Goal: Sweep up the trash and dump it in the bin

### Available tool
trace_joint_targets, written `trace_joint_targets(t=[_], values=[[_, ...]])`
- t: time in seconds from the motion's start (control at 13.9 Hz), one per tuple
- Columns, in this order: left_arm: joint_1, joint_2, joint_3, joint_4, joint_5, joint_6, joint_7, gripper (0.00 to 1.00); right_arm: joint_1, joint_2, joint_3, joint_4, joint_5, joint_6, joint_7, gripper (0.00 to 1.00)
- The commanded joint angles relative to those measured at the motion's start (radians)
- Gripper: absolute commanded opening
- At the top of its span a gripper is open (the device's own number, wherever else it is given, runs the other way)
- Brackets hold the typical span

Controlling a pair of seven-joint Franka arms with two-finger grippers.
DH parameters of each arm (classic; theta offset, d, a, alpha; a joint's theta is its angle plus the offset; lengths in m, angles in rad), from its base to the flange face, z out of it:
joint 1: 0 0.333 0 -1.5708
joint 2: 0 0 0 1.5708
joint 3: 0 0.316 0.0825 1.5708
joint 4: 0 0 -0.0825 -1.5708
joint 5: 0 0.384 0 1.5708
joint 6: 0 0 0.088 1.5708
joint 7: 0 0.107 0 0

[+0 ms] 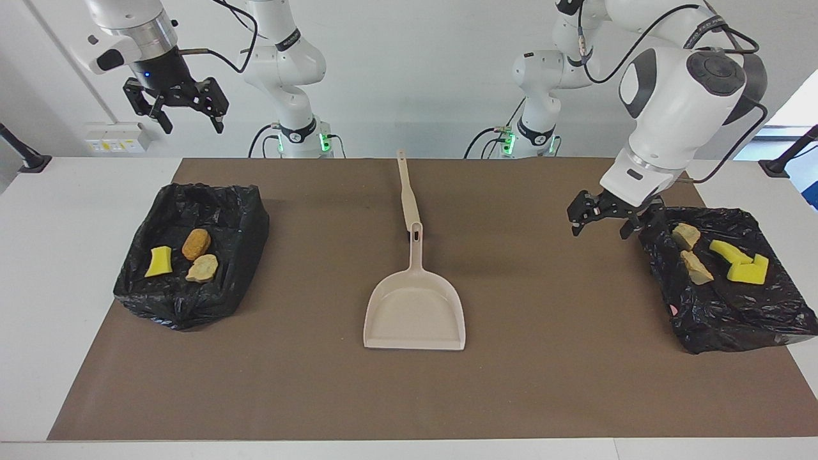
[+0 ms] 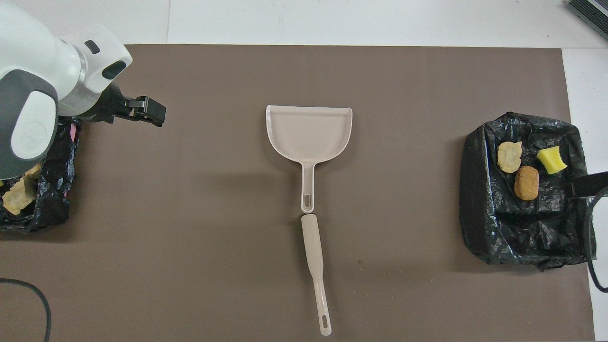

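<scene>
Brown mat: trash (image 1: 716,255) sits binned. Left gripper (image 1: 604,217) spread wide, empty, over mat beside bin (image 1: 735,319); dustpan (image 1: 415,306) toward centre, handle robotward (left arm nearer). Right gripper (image 1: 176,105) open, waiting.

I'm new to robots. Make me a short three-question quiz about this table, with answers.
1. True or false: the dustpan holds trash.
2. How many trash pieces lie in the black bin at the right arm's end?
3. The left claw is: A gripping the brush; B open, empty, beside the other bin; C inside the dustpan.

Key: 1 false; 2 three; 3 B.
</scene>
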Motion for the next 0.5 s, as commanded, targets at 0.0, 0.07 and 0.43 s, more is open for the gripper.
trace_joint_targets(t=[0.0, 0.07, 0.43], values=[[0.003, -0.077, 0.065, -0.021, 0.008, -0.071, 0.034, 1.00, -0.003, -0.017, 0.002, -0.016, -0.004, -0.004, -0.026, 1.00], [0.002, -0.111, 0.084, -0.024, 0.008, -0.100, 0.051, 1.00, -0.003, -0.017, 0.002, -0.016, -0.004, -0.006, -0.026, 1.00], [-0.009, -0.247, 0.129, -0.096, 0.010, -0.177, 0.048, 1.00, -0.003, -0.017, 0.002, -0.016, -0.004, -0.006, -0.026, 1.00]])
